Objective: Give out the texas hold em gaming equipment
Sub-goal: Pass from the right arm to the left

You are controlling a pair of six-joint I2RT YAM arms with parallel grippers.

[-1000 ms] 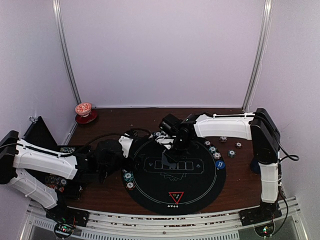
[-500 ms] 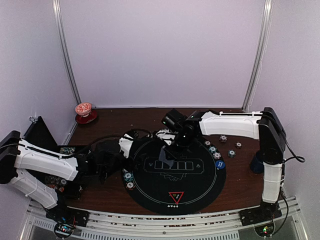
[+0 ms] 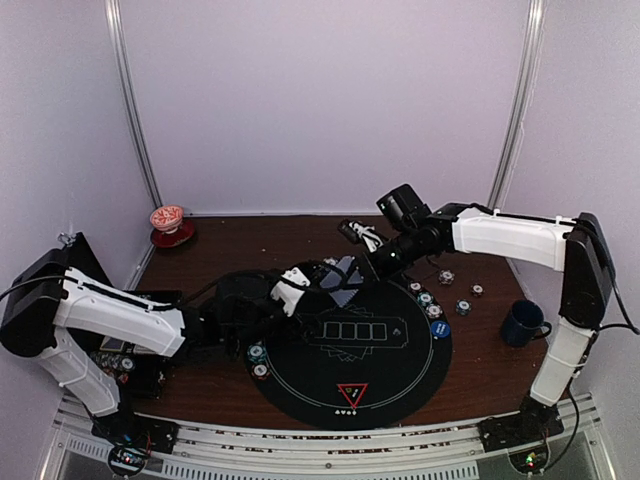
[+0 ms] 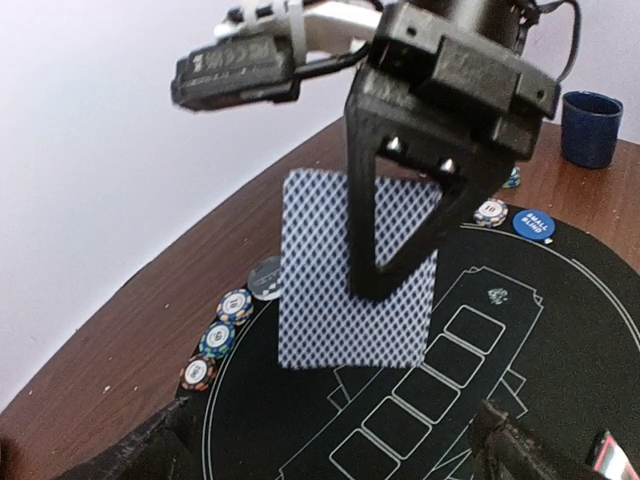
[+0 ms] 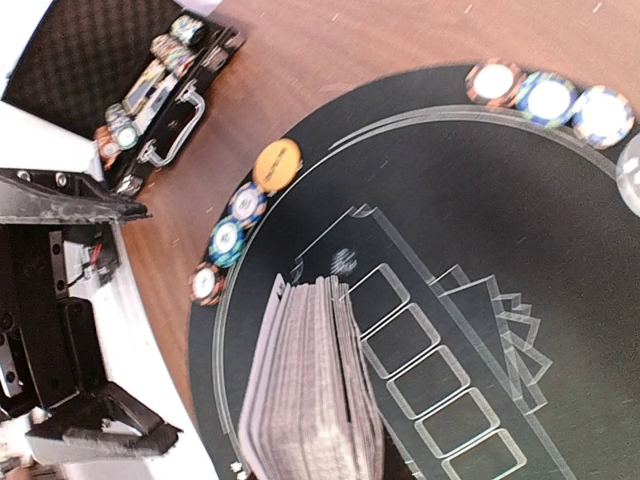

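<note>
A dark brown wooden table [image 3: 250,240] carries a round black poker mat [image 3: 395,375] printed with 5 card outlines. The white-and-black left arm [image 3: 120,315] reaches in from the left. The right arm [image 3: 510,235] stretches across from the right, above the mat's far edge.

An open black case [image 5: 150,95] holding chips lies on the wood left of the mat. A dark blue mug [image 3: 523,322] stands near the right arm's base, and a red-and-white cup on its saucer [image 3: 167,222] sits at the far left corner.

The right gripper [image 4: 385,280] is clamped on a deck of grey-blue diamond-backed playing cards [image 4: 320,290], held upright in the air over the far part of the mat. The left gripper [image 4: 335,432] faces the deck from just in front with its jaws spread wide and nothing between them.

3 edge-striped poker chips [image 5: 227,240] line the mat's rim on the case side, beside an orange round button [image 5: 277,165]. 3 more chips [image 3: 425,298] sit along the right rim above a blue round button [image 4: 533,224], and 3 loose chips [image 3: 463,307] lie on the wood to the right. A red triangle marker [image 3: 351,393] lies on the near part of the mat.
</note>
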